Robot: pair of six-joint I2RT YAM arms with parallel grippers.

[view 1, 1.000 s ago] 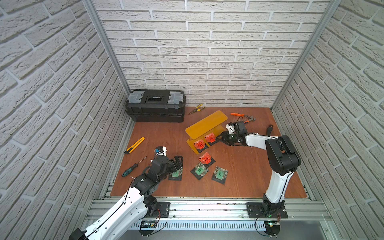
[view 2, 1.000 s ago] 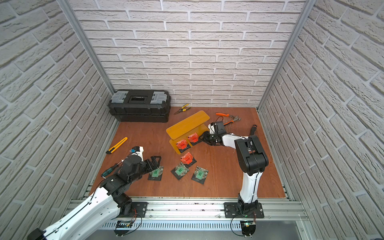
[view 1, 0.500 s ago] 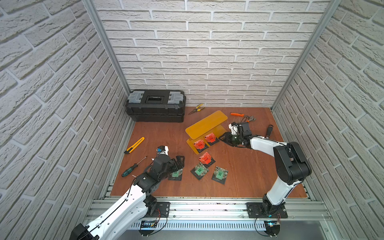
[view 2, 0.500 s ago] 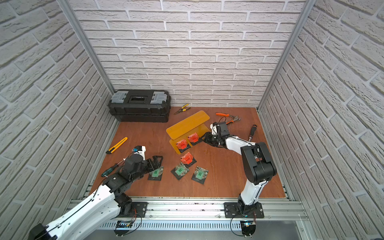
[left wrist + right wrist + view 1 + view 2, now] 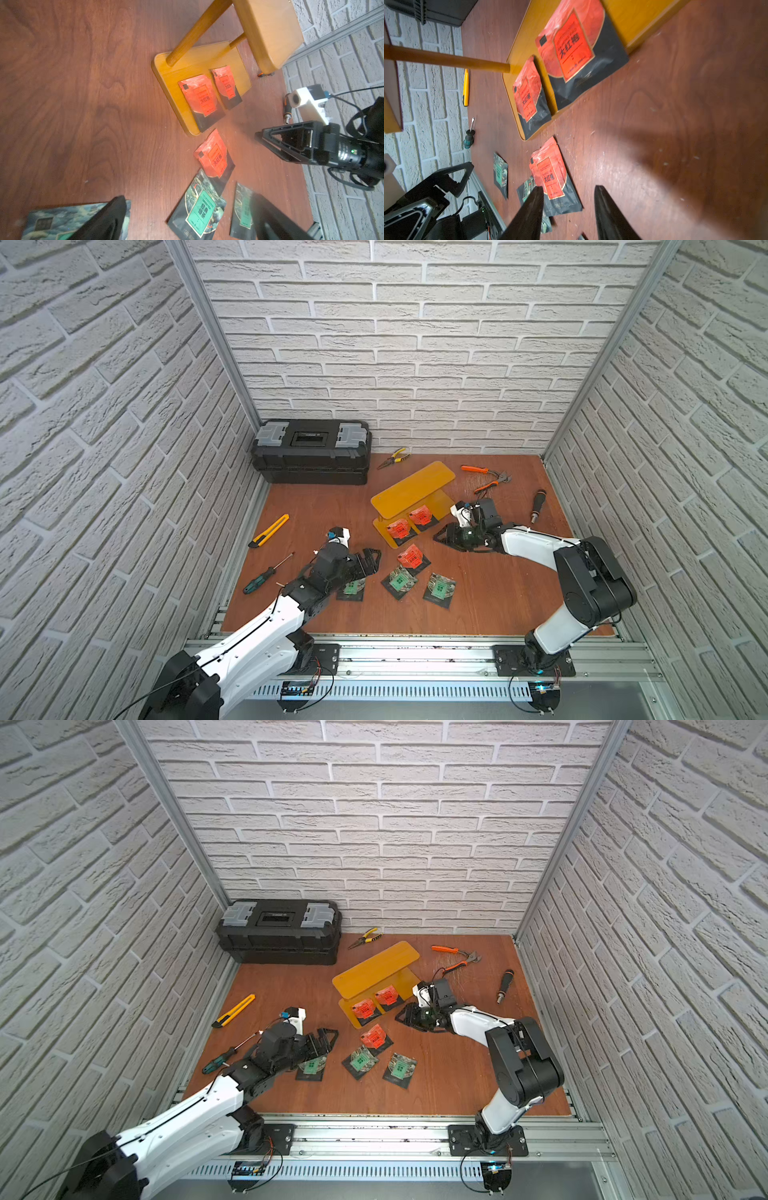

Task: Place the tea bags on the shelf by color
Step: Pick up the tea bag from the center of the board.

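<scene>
Taking the far wall as twelve o'clock in the top views, two red bags (image 5: 420, 516) lie side by side on the lower plate of the shelf (image 5: 411, 487), whose upper plate is bare. The third red bag (image 5: 411, 558) lies on the desk (image 5: 316, 510) just at the shelf's six, its corner overlapping the middle of three green bags (image 5: 400, 580) set in a row toward six and seven. Our left fingers (image 5: 104, 220) are spread wide and empty over the end green bag (image 5: 52, 220) at seven; they do not touch it. Our right fingers (image 5: 529, 214) stand partly apart, empty, low at the shelf's four, pointing at the loose red. We judge picking the loose red bag with our right fingers to be the step in hand: lower, pinch the flat sachet by an edge, lift it to the lower plate. The overlap may drag a neighbour, and both arms work close together. Around the shelf: toolbox (image 5: 311, 452) at ten, pliers (image 5: 392, 456) at twelve, cutters (image 5: 486, 479) at two, handle (image 5: 538, 506) at three, knife (image 5: 270, 531) at nine, screwdriver (image 5: 266, 574) at eight.
</scene>
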